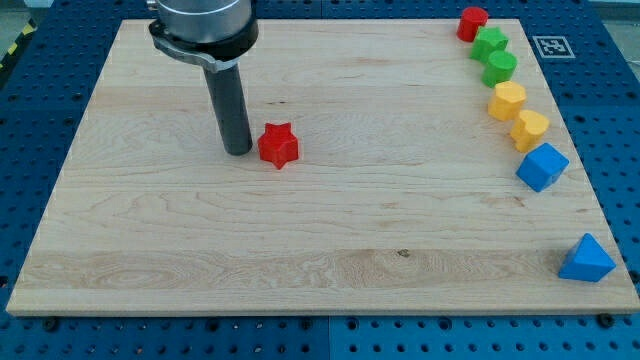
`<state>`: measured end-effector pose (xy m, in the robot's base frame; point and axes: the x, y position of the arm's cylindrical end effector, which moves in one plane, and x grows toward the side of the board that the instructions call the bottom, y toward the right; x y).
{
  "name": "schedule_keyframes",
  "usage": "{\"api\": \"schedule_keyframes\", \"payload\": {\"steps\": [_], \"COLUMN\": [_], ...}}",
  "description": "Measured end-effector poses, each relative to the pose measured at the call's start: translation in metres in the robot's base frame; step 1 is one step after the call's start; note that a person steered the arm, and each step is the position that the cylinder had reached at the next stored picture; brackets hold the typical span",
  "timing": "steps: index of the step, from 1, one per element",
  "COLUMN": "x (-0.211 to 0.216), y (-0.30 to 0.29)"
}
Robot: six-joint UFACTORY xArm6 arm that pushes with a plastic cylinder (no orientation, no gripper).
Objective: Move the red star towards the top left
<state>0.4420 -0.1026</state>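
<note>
**Camera view: tip on the wrong side of the star**

Camera view shows my tip point(238, 152) resting on the wooden board point(300, 260), just beside the red star point(278, 146) on the star's left, with a thin gap that may or may not be contact. There are no fingers on this rig, only a bare rod, so nothing is clasped or let go. The star lies left of the board's middle, in its upper half.

As I judge it, the tip sits between the star and the top left corner, so a push from here would send the star the wrong way. A good approach would be to circle below the star without brushing it, settle at its lower right, then push along a line through its centre towards the corner. An off-centre push on a star's points would likely spin it aside.

Well apart along the view's right edge sit a red block point(472, 22), two green blocks point(494, 55), two yellow blocks point(518, 114), a blue block point(541, 166) and a blue triangular block point(586, 260).
</note>
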Motion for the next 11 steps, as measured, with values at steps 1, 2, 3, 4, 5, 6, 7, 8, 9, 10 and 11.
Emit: {"api": "schedule_keyframes", "payload": {"steps": [1,2,3,4,5,6,7,8,9,10,11], "x": [0.043,0.044,0.027,0.008,-0.017,-0.027,-0.019,-0.023,-0.056,-0.081,-0.076], "y": [-0.001,0.046,0.062,0.032,0.020,0.022,0.044,0.067,0.068,0.052,0.041]}}
